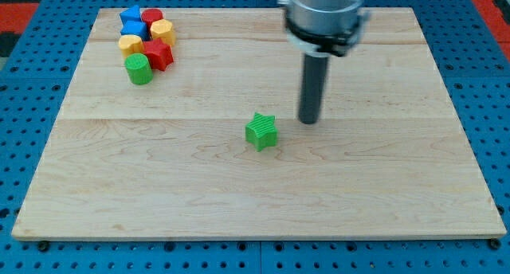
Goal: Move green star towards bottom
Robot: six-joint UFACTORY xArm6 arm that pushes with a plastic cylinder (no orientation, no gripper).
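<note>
The green star [261,131] lies near the middle of the wooden board [255,194]. My tip [309,120] stands on the board to the star's right and slightly toward the view's top, a short gap away and not touching it. The rod hangs straight down from the arm's grey wrist at the view's top.
A cluster of blocks sits at the board's top left: a green cylinder [139,68], a red star [158,55], two yellow blocks [131,44] [162,30], two blue blocks [131,17] [133,29] and a red block [151,17]. Blue pegboard [24,146] surrounds the board.
</note>
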